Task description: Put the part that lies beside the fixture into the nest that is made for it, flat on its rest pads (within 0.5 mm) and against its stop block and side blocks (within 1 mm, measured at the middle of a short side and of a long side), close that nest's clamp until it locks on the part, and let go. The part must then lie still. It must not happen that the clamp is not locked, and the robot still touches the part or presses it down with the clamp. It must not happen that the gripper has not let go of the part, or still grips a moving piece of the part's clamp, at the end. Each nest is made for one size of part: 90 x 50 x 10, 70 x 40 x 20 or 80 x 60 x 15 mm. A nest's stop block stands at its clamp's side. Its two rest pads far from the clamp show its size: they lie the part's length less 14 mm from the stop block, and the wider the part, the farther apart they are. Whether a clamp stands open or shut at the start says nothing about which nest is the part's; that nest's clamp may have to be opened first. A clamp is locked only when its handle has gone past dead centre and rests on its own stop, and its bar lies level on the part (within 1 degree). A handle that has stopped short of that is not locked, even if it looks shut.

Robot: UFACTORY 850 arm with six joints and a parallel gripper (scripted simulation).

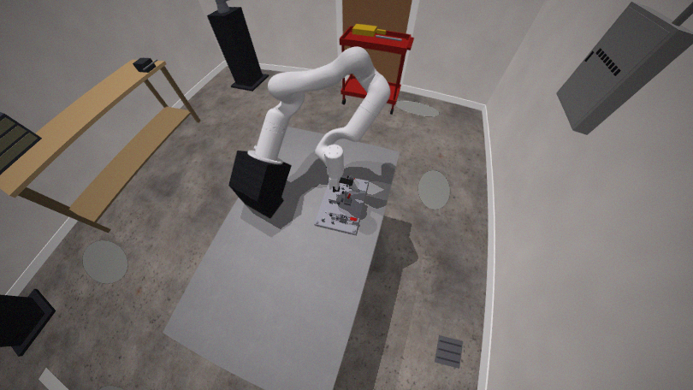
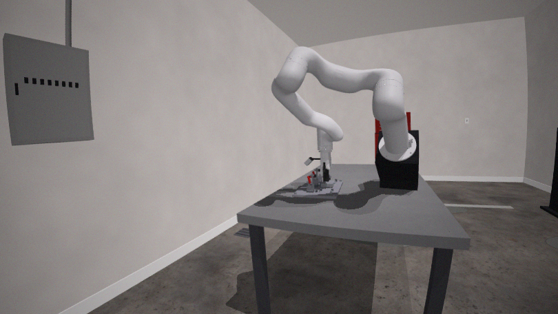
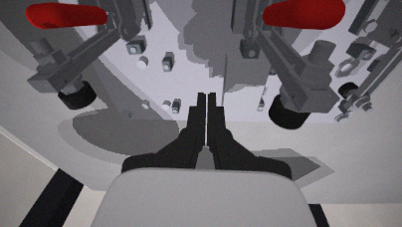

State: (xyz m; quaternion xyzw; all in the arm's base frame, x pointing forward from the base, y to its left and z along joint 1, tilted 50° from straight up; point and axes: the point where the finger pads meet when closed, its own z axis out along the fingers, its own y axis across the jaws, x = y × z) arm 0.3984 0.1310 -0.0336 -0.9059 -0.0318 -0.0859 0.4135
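Two red handles (image 3: 67,15) (image 3: 304,13) above shut hand (image 3: 206,104) in wrist pic.

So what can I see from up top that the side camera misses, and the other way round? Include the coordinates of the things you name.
Only the top view shows the long wooden bench (image 1: 97,111) and the yellow box (image 1: 364,30) on the red cart.

Only the side view shows the table's legs (image 2: 259,268) and a small plate (image 2: 466,120) on the far wall.

Both show the white arm (image 1: 310,82) (image 2: 343,78), its black base (image 1: 259,184) (image 2: 397,171) and the grey wall cabinet (image 1: 620,62) (image 2: 50,113).
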